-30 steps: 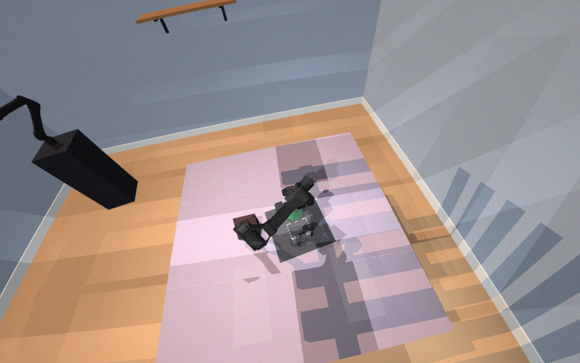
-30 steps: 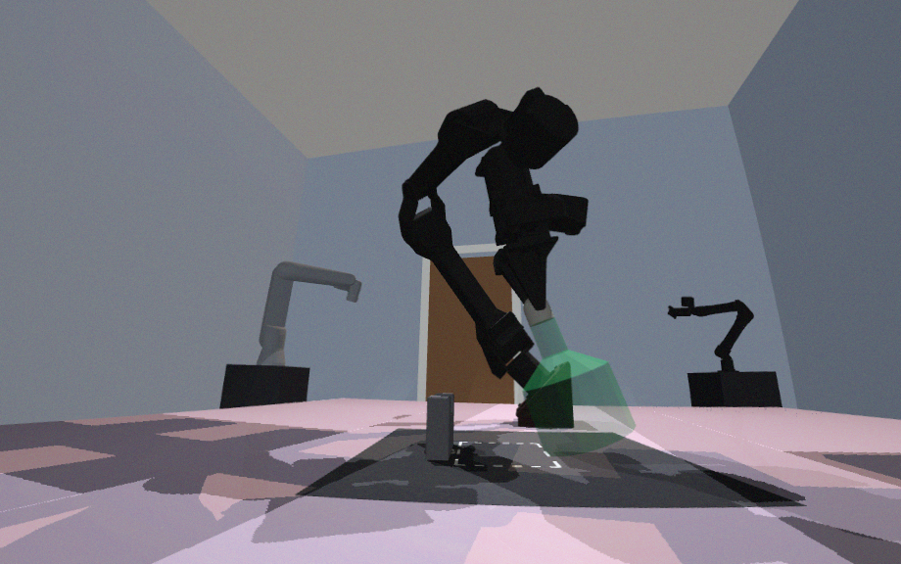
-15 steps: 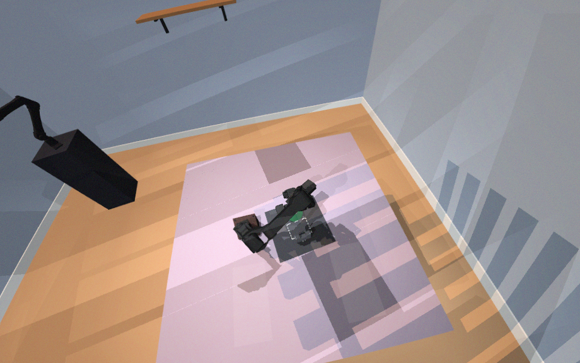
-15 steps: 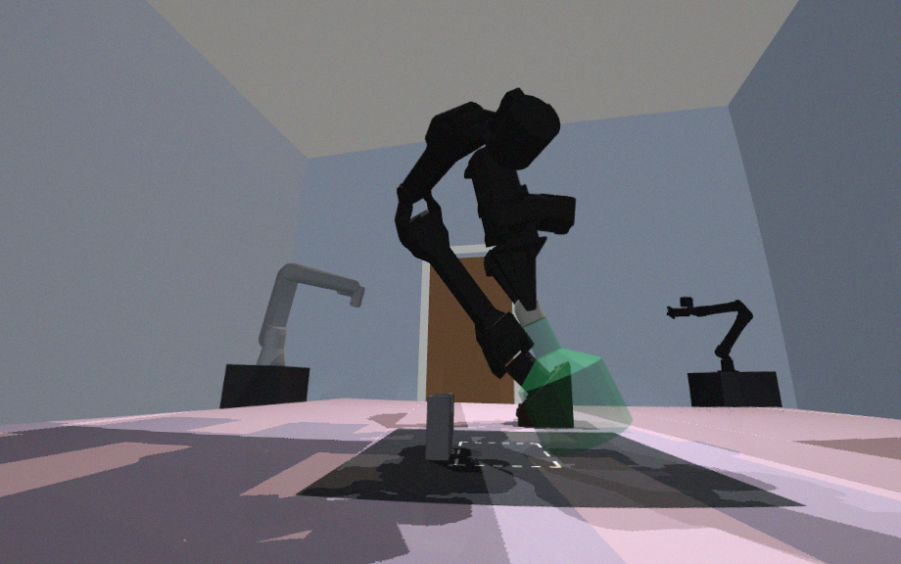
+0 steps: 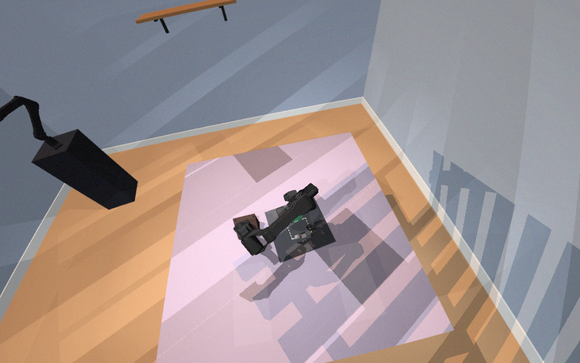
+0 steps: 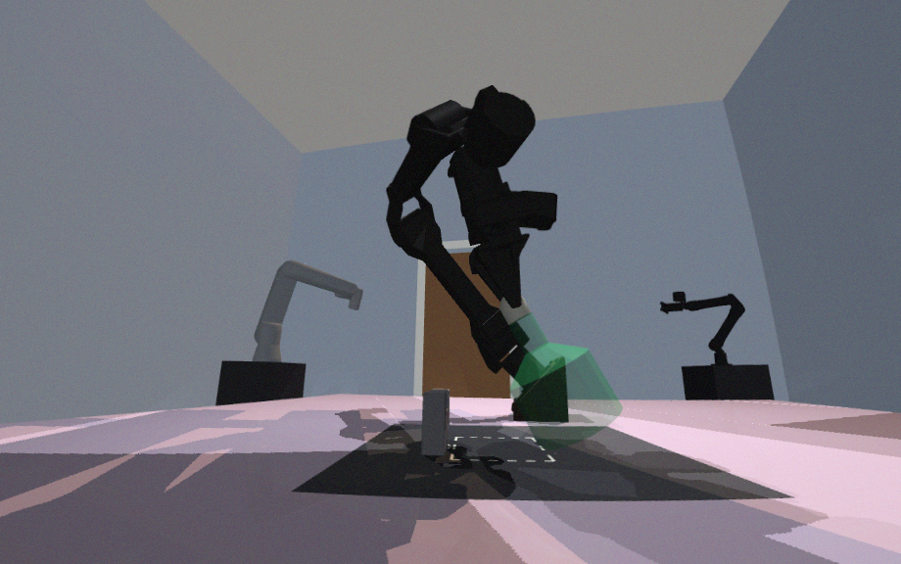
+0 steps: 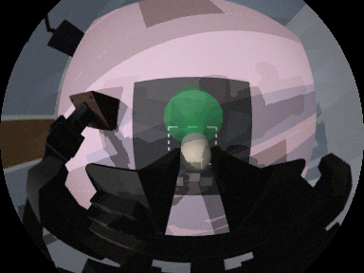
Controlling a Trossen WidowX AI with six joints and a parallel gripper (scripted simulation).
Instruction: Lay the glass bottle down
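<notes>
The arm (image 5: 284, 220) (image 6: 455, 285) arches over the dark mat (image 5: 282, 252) (image 6: 372, 481) (image 7: 147, 104). The green glass bottle (image 5: 297, 218) (image 6: 588, 378) (image 7: 193, 111) leans in the exterior view, its neck end up toward the grey rest's side and its body low at the far end of the dashed outline (image 5: 289, 232) (image 6: 511, 438) (image 7: 169, 139); whether its base touches the mat cannot be told. The grey U-shaped rest (image 5: 302, 235) (image 6: 435, 422) (image 7: 191, 178) stands upright, apart from the neck. The jaws (image 6: 515, 302) pinch the bottle at its pale top (image 6: 514, 309) (image 7: 195, 151). Grasping is done and tilting appears begun; lowering the neck into the rest, settling the body inside the outline and releasing remain.
</notes>
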